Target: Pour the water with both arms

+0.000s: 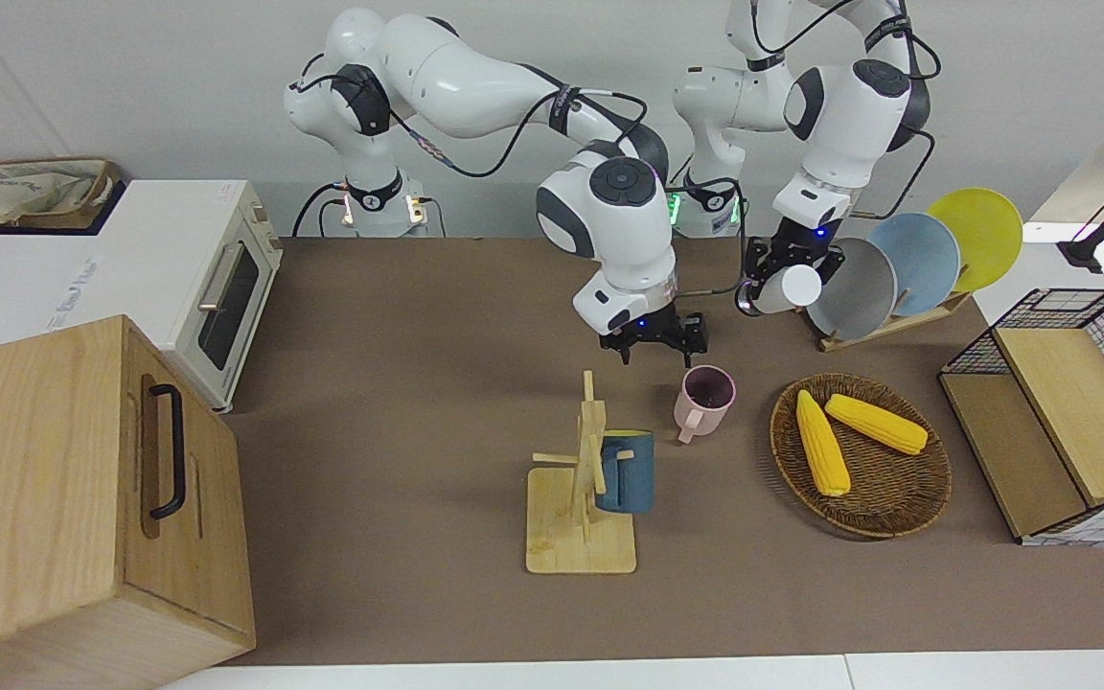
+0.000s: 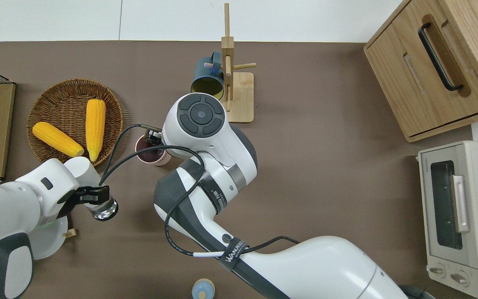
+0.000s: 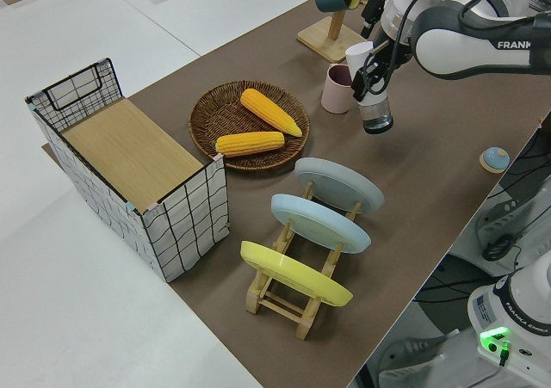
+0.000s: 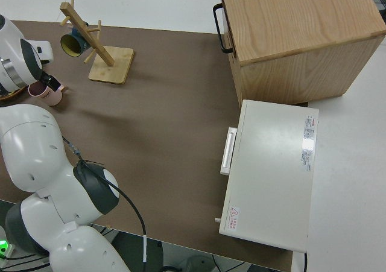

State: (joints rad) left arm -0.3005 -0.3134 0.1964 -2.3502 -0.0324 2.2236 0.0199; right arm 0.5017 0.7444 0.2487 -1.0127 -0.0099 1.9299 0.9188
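My left gripper is shut on a white container with a clear lower end and holds it roughly upright in the air. It hangs over bare table, nearer to the robots than the pink mug and toward the left arm's end. The pink mug stands upright on the brown table, its inside dark. My right gripper hovers open at the mug's rim on the side nearer the robots, with nothing between its fingers. In the overhead view the right arm's wrist hides part of it.
A blue mug hangs on a wooden mug tree. A wicker basket holds two corn cobs. A rack of three plates, a wire crate, a toaster oven and a wooden cabinet ring the table.
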